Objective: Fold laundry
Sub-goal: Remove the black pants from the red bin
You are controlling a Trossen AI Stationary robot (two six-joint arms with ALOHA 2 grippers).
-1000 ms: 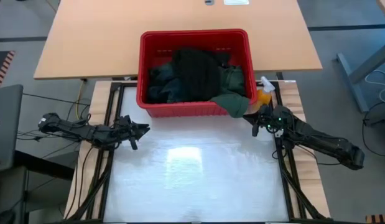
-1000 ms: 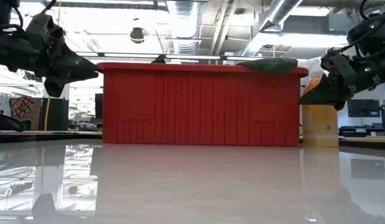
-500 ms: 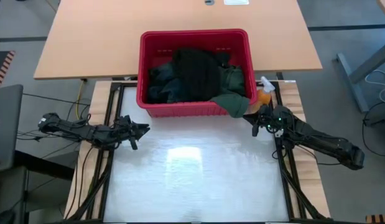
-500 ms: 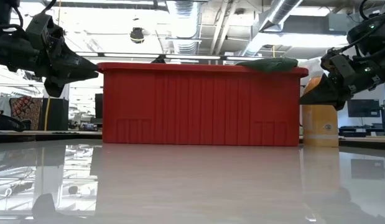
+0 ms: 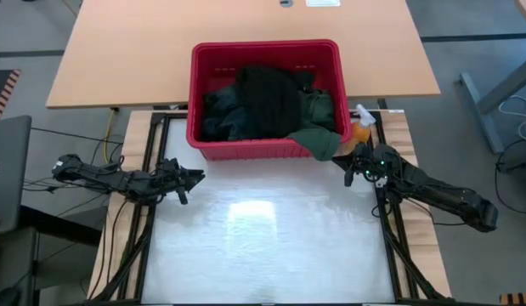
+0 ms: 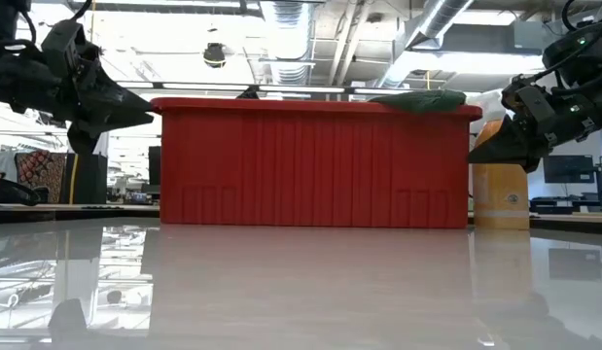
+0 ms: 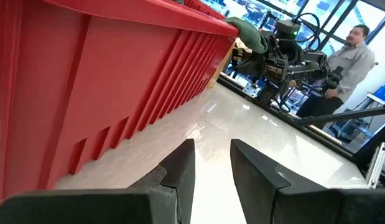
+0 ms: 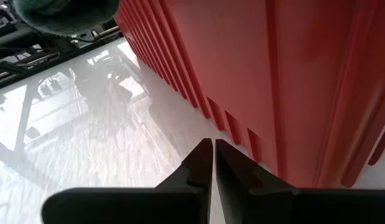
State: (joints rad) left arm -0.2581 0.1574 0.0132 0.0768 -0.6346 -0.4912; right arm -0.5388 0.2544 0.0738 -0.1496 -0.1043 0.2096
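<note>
- From above, your laundry point(image 5: 267, 104) is all piled in the red basket point(image 5: 264, 150) at the far edge of the white table point(image 5: 263, 246), with one green garment point(image 5: 319, 136) spilling over the basket's near right rim. Your left gripper point(image 5: 195, 177) hangs off the basket's near left corner, well apart from the clothes. Your right gripper point(image 5: 348, 161) sits just beside the draped green hem, with the orange spray bottle point(image 5: 361, 129) behind it.
- At table height, you see the basket wall point(image 6: 310, 160) squarely, the green garment point(image 6: 417, 99) lying on its top right edge. The left gripper point(image 6: 135, 105) points at the upper left corner, the right gripper point(image 6: 478, 153) at the right end; neither touches cloth.
- Your left wrist camera shows its fingers point(image 7: 180, 177) parted by a narrow gap, empty, alongside the basket wall; a person point(image 7: 344, 71) stands beyond the table.
- Your right wrist camera shows its fingers point(image 8: 200, 163) nearly together, nothing between them, the green hem point(image 8: 64, 15) overhead.
</note>
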